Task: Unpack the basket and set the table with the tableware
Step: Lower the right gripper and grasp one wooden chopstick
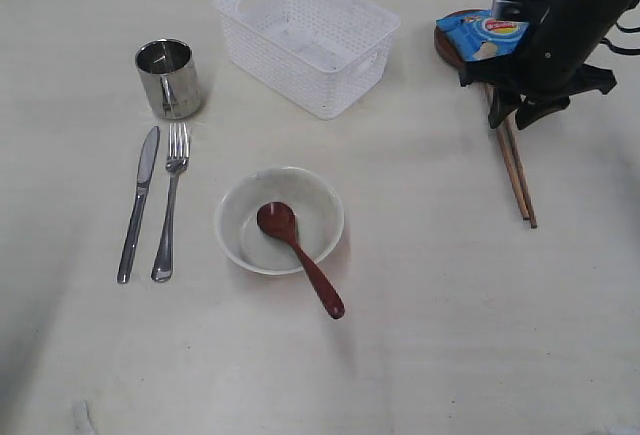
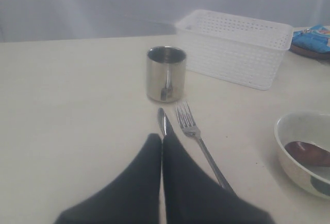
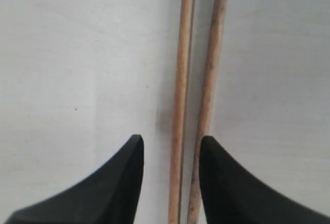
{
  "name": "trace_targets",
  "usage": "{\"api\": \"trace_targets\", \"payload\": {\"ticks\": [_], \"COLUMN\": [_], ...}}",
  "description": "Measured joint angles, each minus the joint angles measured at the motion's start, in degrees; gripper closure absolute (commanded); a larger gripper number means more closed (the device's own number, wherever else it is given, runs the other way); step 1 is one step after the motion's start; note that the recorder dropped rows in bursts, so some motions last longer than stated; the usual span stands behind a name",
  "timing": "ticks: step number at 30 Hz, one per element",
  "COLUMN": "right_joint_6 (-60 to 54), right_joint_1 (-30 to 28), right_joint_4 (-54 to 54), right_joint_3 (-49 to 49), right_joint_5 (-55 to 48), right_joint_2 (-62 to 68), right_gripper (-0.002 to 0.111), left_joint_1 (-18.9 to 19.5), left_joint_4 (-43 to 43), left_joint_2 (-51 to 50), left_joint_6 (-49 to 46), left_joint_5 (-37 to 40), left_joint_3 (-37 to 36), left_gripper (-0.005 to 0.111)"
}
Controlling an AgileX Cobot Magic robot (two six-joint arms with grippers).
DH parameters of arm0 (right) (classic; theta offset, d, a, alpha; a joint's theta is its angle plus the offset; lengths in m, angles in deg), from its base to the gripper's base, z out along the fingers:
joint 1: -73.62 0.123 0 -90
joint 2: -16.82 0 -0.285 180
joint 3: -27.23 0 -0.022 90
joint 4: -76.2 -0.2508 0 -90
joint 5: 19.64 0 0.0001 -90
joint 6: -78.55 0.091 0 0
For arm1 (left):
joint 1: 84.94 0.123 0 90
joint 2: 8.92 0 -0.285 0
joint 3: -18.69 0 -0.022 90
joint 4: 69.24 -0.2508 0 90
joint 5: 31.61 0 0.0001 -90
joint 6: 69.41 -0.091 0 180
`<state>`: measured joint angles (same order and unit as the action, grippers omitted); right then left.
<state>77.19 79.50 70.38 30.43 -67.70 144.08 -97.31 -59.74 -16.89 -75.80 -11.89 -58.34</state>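
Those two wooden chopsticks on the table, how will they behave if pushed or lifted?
The chopsticks look thin, straight and wooden, so probably stiff and light. Seemingly round and lying loose side by side on the smooth table, they would likely roll or split apart under a sideways push. Lifted near one end, they may tilt or cross.

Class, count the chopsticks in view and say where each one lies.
2. The inner chopstick and the outer chopstick lie side by side on the table, right of the bowl, their far ends under the right gripper.
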Motion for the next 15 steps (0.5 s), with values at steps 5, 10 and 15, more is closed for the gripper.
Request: {"api": "trace_targets", "payload": {"ticks": [5, 10, 15], "right_joint_6": [-2.31, -2.86, -2.96], "right_joint_1": [-0.09, -0.09, -0.09], "right_joint_4": [-4.70, -4.82, -4.82], "right_joint_3": [0.00, 0.00, 0.00], "right_joint_5": [0.62, 1.38, 1.49], "right_joint_2": [0.00, 0.00, 1.48], "right_gripper": [0.073, 0.073, 0.073], "left_joint_1": [0.00, 0.00, 0.00], "left_joint_4": [0.00, 0.00, 0.00], "left_joint_2": [0.00, 0.00, 0.00], "left_joint_6": [0.00, 0.00, 0.00], "left_joint_5": [0.00, 0.00, 0.00], "left_joint_3": [0.00, 0.00, 0.00], "left_gripper": [0.107, 0.107, 0.107]}}
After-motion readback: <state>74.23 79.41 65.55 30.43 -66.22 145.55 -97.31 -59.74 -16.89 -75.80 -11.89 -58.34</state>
